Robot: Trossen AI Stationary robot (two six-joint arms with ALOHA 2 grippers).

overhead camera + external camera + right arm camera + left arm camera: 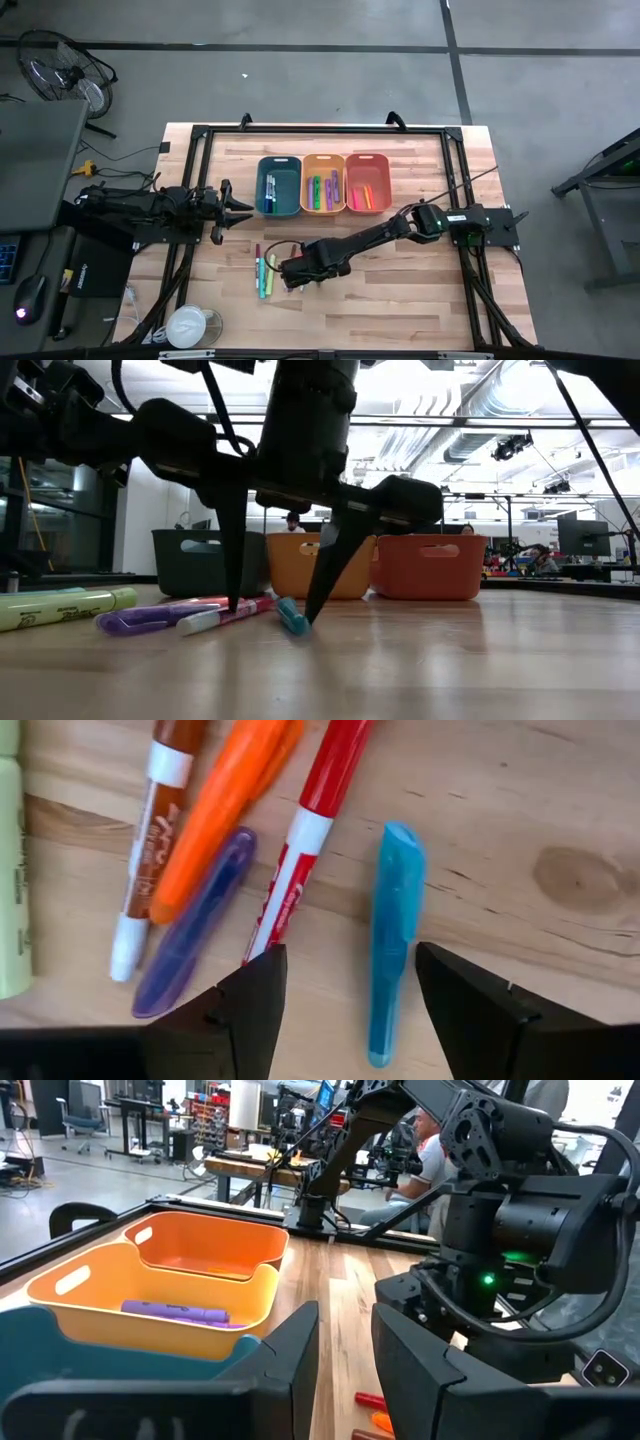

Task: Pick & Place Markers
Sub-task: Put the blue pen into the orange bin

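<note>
Listing the bench (400, 300) contents: three plastic bins stand in a row near the far edge, touching side by side. The teal bin (278, 186) holds at least one dark marker; the yellow-orange bin (323, 184) holds green and purple markers, one purple marker (175, 1312) lying on its floor in the left wrist view; the orange bin (367, 183) holds yellow and pink ones.

Loose markers lie on the bare wood toward the near edge, left of centre. In the right wrist view they lie roughly parallel: a blue marker (391, 935), a red marker with a white barrel (305, 835), a purple marker (195, 925), an orange marker (220, 810), and a brown marker with white ends (150, 840). A green highlighter (62, 607) lies further toward the left edge.

Right gripper (290, 272): lowered over the loose group, fingers spread wide apart, tips at the bench surface. One tip stands at the red marker, the other just beside the blue marker's far side; the blue marker lies between them. Nothing is clamped.

Left gripper (243, 207): near the left edge, just beside the teal bin, off the surface. Fingers (290, 1370) partly apart, a narrow gap between them, holding nothing.

A white roll (187, 327) sits at the near left corner.
</note>
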